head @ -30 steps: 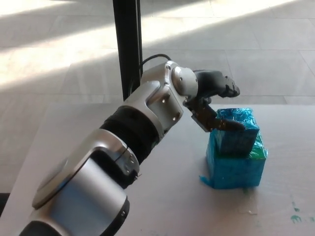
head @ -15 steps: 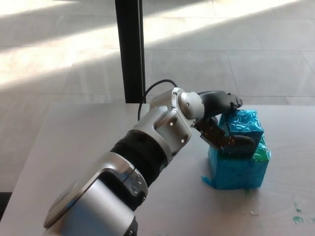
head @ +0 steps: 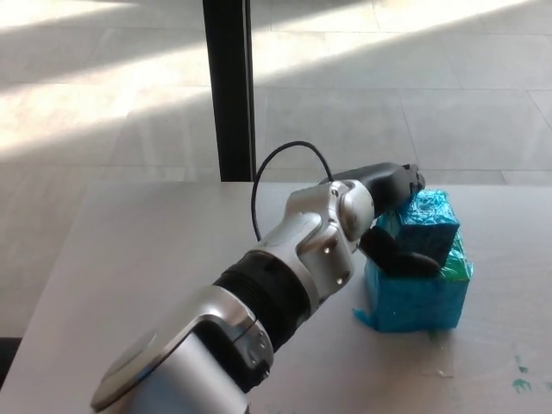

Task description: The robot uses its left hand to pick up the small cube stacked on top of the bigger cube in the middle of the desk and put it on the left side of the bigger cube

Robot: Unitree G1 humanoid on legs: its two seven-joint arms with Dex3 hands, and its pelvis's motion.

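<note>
On top of the bigger cube (head: 414,297) we log the small cube (head: 427,220), wrapped in shiny teal foil and seated toward the front left of the larger one's upper face. We note the left robot hand (head: 392,220) clamped on it: one black finger (head: 390,178) lies over the cube's top left edge, and a second black digit (head: 404,260) presses its front face, low down, just above the larger cube's top. The bigger cube, in the same teal wrap with a loose scrap of foil at its front left corner, stands on the pale bench (head: 129,259), right of centre in our view. The silver left arm (head: 285,276), with a black band at mid-forearm, reaches in from the lower left, and a black cable (head: 276,168) loops above the wrist. Small teal marks (head: 517,375) dot the bench at the lower right. Behind the bench we list a black post (head: 228,86) and a sunlit tiled floor (head: 388,78). We see no right robot hand.
</note>
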